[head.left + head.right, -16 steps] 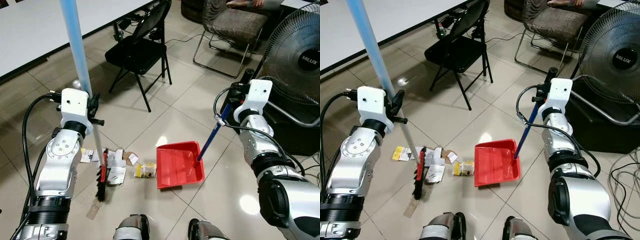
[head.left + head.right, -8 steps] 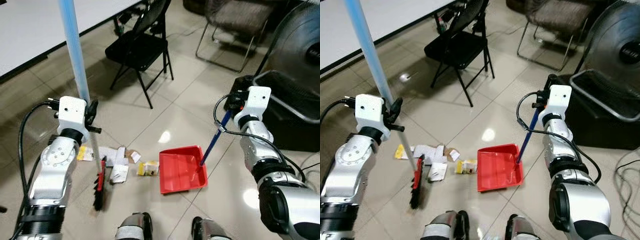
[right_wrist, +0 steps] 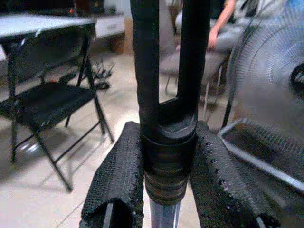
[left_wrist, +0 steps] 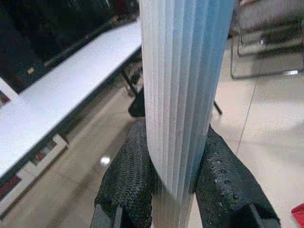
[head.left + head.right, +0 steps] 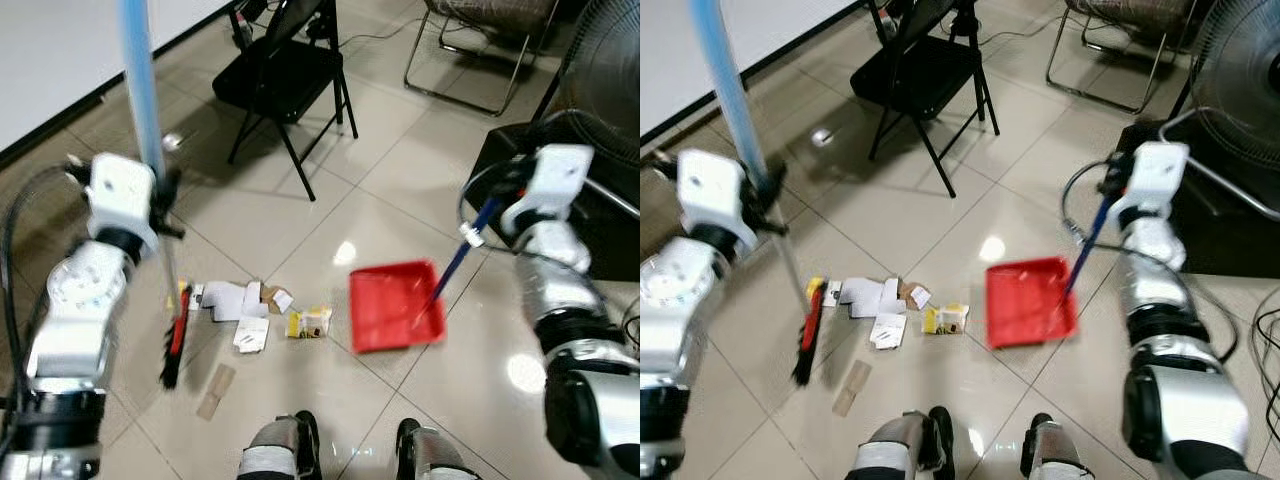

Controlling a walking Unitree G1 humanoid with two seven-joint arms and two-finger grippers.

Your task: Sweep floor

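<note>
Below the left gripper [image 4: 175, 185], whose fingers [image 4: 130, 180] are clamped on the light blue broom handle [image 5: 137, 80], the pole runs steeply down and a little toward the robot to the red-and-black broom head [image 5: 808, 345] resting on the tiled floor [image 5: 940, 230]. Just right of that head lie scattered paper scraps [image 5: 885, 310] and a small yellow packet [image 5: 945, 319]. Further right sits the red dustpan [image 5: 1028, 302], flat on the tiles, mouth facing the litter. Its blue handle [image 5: 1087, 245] rises up and rightward into the right gripper [image 3: 166, 190], shut around the black grip. A black folding chair [image 5: 920, 75] stands beyond.
</note>
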